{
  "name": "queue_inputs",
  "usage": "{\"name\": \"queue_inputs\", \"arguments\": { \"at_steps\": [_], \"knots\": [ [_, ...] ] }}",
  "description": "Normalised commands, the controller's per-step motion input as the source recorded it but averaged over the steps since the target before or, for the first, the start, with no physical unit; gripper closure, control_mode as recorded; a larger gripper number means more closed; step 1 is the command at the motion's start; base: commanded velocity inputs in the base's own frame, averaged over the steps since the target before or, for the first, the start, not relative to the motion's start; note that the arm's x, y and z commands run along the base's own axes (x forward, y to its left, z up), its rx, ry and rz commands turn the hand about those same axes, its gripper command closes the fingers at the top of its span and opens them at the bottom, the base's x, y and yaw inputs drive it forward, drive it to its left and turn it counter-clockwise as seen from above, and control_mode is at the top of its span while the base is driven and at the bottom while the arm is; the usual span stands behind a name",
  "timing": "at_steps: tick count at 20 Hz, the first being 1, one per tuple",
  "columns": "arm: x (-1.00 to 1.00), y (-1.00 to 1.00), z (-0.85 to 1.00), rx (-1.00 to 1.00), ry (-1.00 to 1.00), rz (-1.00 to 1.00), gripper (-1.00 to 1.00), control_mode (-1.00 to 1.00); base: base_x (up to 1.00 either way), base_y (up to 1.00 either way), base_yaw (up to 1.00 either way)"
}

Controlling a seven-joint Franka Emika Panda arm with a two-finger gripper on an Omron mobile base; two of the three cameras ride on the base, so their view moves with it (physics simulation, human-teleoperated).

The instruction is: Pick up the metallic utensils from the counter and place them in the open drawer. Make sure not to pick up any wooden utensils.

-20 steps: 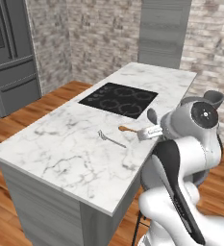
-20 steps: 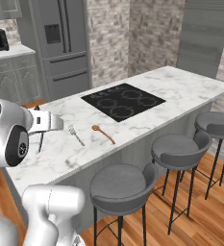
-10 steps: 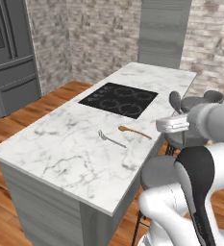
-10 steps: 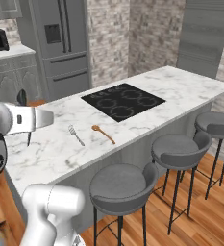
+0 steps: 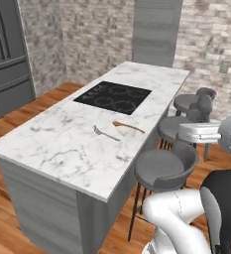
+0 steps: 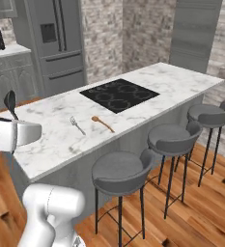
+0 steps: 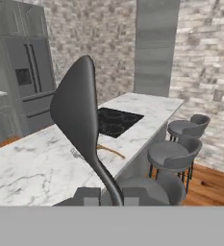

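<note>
Grey stone-brick walls and a steel fridge stood behind a long white marble desk with grey veins and an inset black cooktop, with three grey round bar stools ranged along its near side. On the marble, just in front of the cooktop, lay a slim silver-grey fork and, just beside it, a slim orange-brown wooden spoon — the two near each other but apart. In the hand view, the two-finger gripper was clamped together on the thin stem of a dark grey metal spoon with a round bowl, which stood up from the fingertips and tilted slightly; the same spoon showed as a small dark shape above the white hand in the right base view, held off the side of the desk rather than over it. By my reading, the task was partly under way — one metallic piece was lifted and apparently being carried toward the drawer, whose position could not be told from these pictures. The fork remained on the marble to be fetched; a black-handled knife could not be made out on the desk. The wooden spoon lay untouched, as it should.
</note>
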Motion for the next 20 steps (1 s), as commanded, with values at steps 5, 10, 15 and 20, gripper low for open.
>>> {"name": "queue_inputs", "arguments": {
  "at_steps": [5,10,15,20],
  "knots": [
    [0.0,0.0,0.0,0.0,0.0,0.0,1.0,1.0,-1.0,0.51,-0.3],
    [0.0,0.0,0.0,0.0,0.0,0.0,1.0,1.0,-1.0,0.9,-0.33],
    [0.0,0.0,0.0,0.0,0.0,0.0,1.0,1.0,-0.95,0.48,-0.44],
    [0.0,0.0,0.0,0.0,0.0,0.0,1.0,1.0,-0.73,0.14,-0.66]
  ]
}}
